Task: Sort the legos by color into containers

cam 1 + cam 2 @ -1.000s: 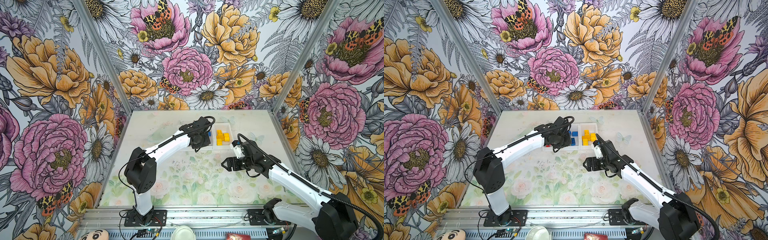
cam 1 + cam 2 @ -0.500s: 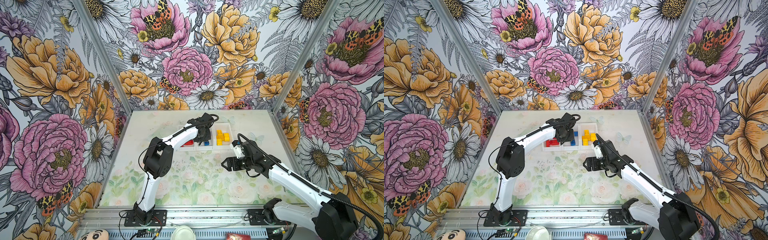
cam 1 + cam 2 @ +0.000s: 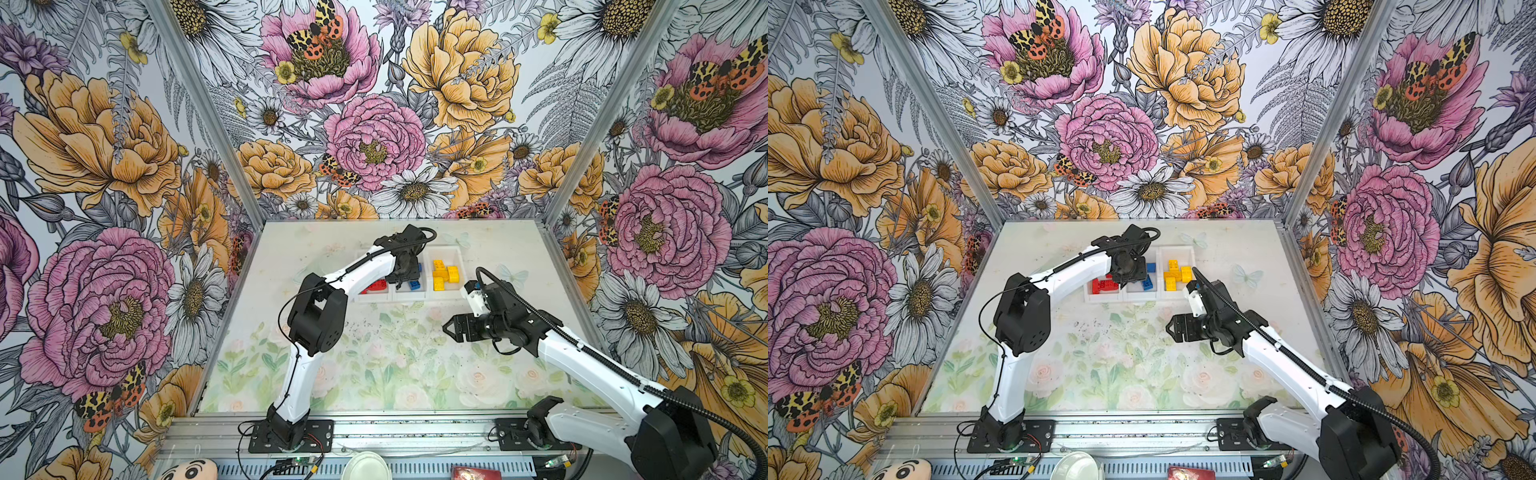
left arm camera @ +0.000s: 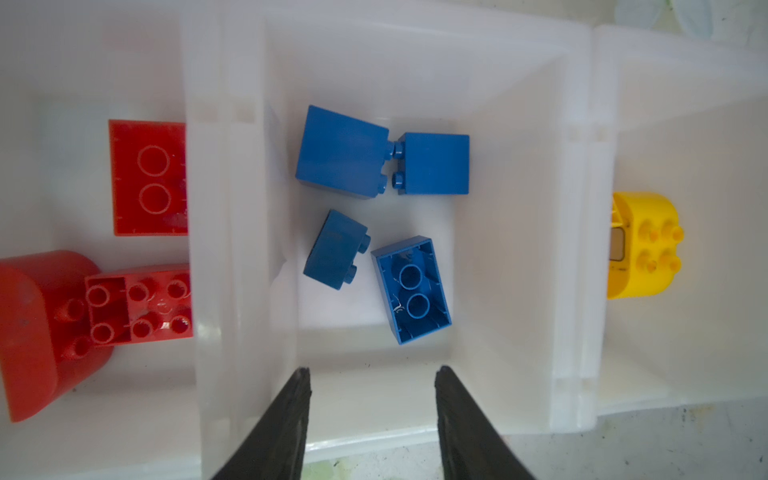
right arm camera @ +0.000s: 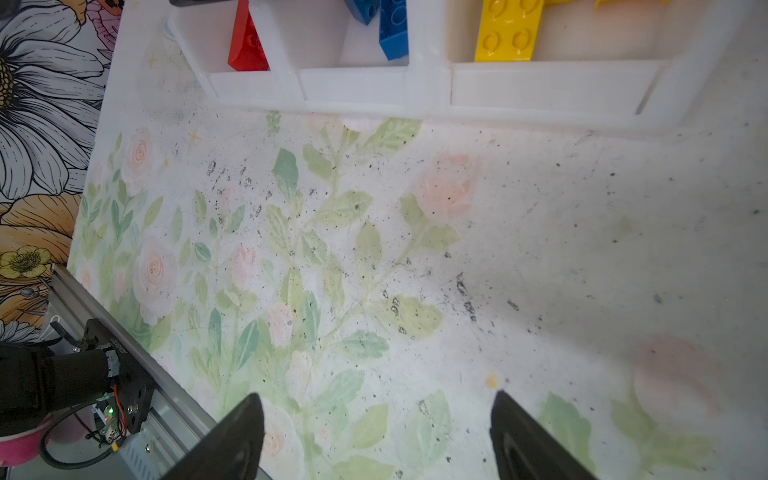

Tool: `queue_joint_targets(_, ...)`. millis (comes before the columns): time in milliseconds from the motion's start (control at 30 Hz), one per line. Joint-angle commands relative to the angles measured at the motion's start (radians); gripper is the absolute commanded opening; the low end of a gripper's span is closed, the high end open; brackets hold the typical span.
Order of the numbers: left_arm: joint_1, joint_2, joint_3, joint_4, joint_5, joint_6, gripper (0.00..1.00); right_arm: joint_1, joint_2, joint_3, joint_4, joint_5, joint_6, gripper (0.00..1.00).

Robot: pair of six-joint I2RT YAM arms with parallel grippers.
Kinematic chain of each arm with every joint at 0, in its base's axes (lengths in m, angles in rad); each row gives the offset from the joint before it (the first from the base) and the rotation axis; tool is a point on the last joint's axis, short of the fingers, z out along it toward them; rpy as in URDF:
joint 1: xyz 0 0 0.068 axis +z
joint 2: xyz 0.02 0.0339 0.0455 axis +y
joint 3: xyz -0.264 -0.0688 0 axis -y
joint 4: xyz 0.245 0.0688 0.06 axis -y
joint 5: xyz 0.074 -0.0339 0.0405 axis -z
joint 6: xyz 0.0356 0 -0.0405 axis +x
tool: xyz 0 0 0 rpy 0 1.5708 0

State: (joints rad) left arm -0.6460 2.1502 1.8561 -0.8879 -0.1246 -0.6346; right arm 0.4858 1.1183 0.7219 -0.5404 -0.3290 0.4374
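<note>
The left pincer (image 4: pixel 374 370) hangs directly over the middle bin (image 4: pixel 498 232) of the white tray (image 5: pixel 353 87). Its jaws are partway apart with nothing between them, so the step in hand reads as the end of a drop into the blue compartment. Four blue legos (image 4: pixel 340 151) lie loose on that bin's floor, none touching the pincer. In both top views the red legos (image 4: pixel 149 178) sit in the bin at the tray's left end and the yellow legos (image 3: pixel 444 274) in the bin at its right end, so each colour is in its own compartment. To finish cleanly, the left pincer should keep its jaws parted and rise straight up until its tips are above the dividing walls. Only then should it swing back toward its own side, because a slanted exit could hook a rim and drag the light tray across the worktop (image 5: pixel 582 249). The right pincer (image 5: pixel 376 395) hovers wide and empty over bare worktop just in front of the tray, nearer the yellow end and apart from the left arm, so it is best left where it is. Both top views show no loose brick on the worktop, though the arms hide some patches. The sorting looks finished or nearly so, and those hidden spots are worth a check.
</note>
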Motion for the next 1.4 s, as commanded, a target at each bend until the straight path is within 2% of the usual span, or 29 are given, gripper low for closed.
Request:
queue_joint_targets(0, -0.013, -0.048, 0.035, -0.002, -0.045, 0.021, 0.54, -0.004, -0.011, 0.011, 0.011, 0.021, 0.007, 0.86)
queue_joint_targets(167, -0.041, -0.093, 0.033, 0.007, -0.093, 0.057, 0.63, -0.017, -0.012, 0.013, 0.011, 0.029, 0.003, 0.86)
queue_joint_targets(267, -0.048, -0.144, -0.019, 0.041, -0.124, 0.067, 0.69, -0.036, -0.014, 0.018, 0.010, 0.031, -0.006, 0.86)
queue_joint_targets(500, -0.041, -0.357, -0.269, 0.175, -0.190, 0.102, 0.90, -0.096, -0.005, 0.049, 0.010, 0.034, -0.048, 0.88)
queue_joint_targets(633, -0.012, -0.496, -0.433, 0.256, -0.225, 0.115, 0.99, -0.131, 0.022, 0.076, 0.010, 0.050, -0.086, 0.90)
queue_joint_targets(867, 0.095, -0.736, -0.708, 0.391, -0.268, 0.186, 0.99, -0.219, 0.068, 0.140, 0.012, 0.100, -0.161, 0.96)
queue_joint_targets(1033, 0.223, -0.881, -0.878, 0.508, -0.228, 0.273, 0.99, -0.293, 0.082, 0.165, 0.037, 0.170, -0.211, 0.99)
queue_joint_targets(1267, 0.373, -1.004, -1.038, 0.660, -0.199, 0.401, 0.99, -0.402, 0.088, 0.098, 0.233, 0.316, -0.255, 0.99)
queue_joint_targets(1367, 0.420, -1.035, -1.100, 0.746, -0.199, 0.438, 0.99, -0.463, 0.108, 0.040, 0.363, 0.335, -0.256, 0.99)
